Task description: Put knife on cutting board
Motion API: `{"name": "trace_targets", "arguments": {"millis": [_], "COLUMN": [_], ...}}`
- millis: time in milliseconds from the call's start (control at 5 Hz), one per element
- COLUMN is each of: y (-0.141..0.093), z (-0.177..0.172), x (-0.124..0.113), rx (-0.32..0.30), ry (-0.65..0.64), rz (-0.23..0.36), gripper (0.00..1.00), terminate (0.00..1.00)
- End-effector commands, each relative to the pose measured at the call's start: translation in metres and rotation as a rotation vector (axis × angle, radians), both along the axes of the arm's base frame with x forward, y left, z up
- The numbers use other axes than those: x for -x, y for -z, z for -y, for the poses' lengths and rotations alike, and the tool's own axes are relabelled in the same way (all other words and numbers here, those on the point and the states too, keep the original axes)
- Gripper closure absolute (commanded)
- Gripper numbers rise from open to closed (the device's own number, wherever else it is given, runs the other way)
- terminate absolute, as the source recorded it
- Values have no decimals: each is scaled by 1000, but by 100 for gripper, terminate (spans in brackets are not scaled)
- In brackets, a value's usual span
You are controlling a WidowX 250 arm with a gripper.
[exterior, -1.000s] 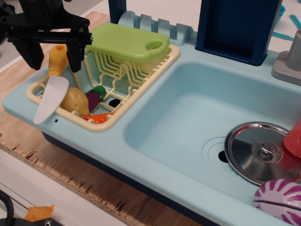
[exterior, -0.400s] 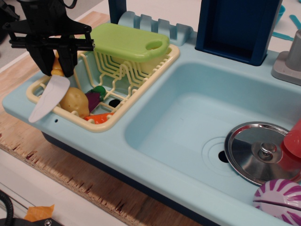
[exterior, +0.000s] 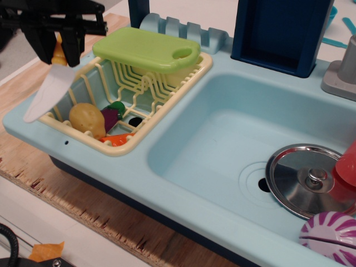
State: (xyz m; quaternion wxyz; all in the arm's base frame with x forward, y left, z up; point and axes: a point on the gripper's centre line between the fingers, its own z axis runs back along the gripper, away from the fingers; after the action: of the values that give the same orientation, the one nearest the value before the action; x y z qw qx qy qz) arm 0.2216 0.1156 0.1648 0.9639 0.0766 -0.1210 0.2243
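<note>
My black gripper is at the upper left, shut on the yellow-orange handle of the knife. The knife's white-grey blade hangs down and to the left, lifted above the left end of the cream dish rack. The lime-green cutting board lies flat on top of the rack's far end, its oval handle hole to the right. The gripper is to the left of the board and a little above it.
In the rack lie a tan toy potato, a purple and green piece and an orange piece. The light-blue sink basin is to the right, with a metal lid. A dark blue box stands behind.
The gripper came down, shut on the knife's handle and lifted it up and to the left out of the rack. The potato is now fully uncovered.
</note>
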Motion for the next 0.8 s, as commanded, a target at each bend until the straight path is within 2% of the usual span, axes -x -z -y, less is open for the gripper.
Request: {"name": "trace_targets", "arguments": {"millis": [0,200,400,600], "y": [-21,-18,-14,-11], "z": [8,21,31,35], "x": [-24,-47,-57,-64], "rx": [-32,-17,3,22], "ry": [89,252,428,540], "rz": [56,42,-9,-37], "gripper": [100,100,100,100], "terminate": [0,0,0,0]}}
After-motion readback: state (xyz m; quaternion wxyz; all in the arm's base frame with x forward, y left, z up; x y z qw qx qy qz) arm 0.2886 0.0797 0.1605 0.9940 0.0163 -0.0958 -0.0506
